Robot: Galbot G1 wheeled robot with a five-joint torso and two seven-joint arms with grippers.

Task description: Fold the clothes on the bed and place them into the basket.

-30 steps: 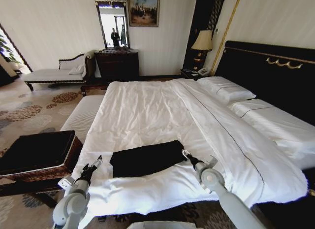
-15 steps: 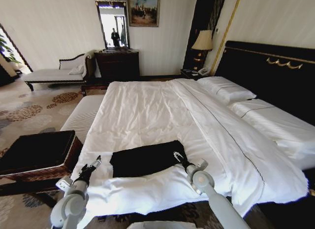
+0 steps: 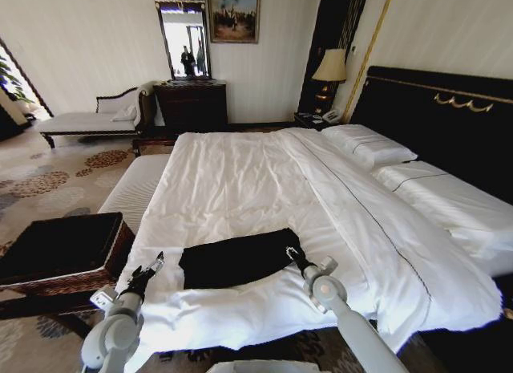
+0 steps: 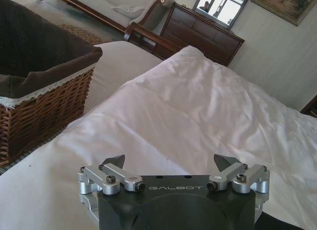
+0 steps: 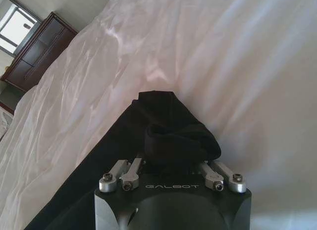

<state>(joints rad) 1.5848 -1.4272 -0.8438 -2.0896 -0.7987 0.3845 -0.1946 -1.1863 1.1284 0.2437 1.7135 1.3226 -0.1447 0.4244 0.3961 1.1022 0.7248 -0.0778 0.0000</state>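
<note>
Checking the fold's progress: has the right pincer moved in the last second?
Yes. The right pincer has shifted left along the bed, from past the shirt's right end to over its edge.

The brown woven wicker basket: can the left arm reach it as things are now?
Probably yes: the left end effector hovers open over the bed's near corner, beside the brown woven wicker basket, with nothing between them.

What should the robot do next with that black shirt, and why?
Probably lift the shirt's end and carry it over toward the left. The right gripper has the black shirt bunched between its jaws, while the left gripper waits open beside the basket.
</note>
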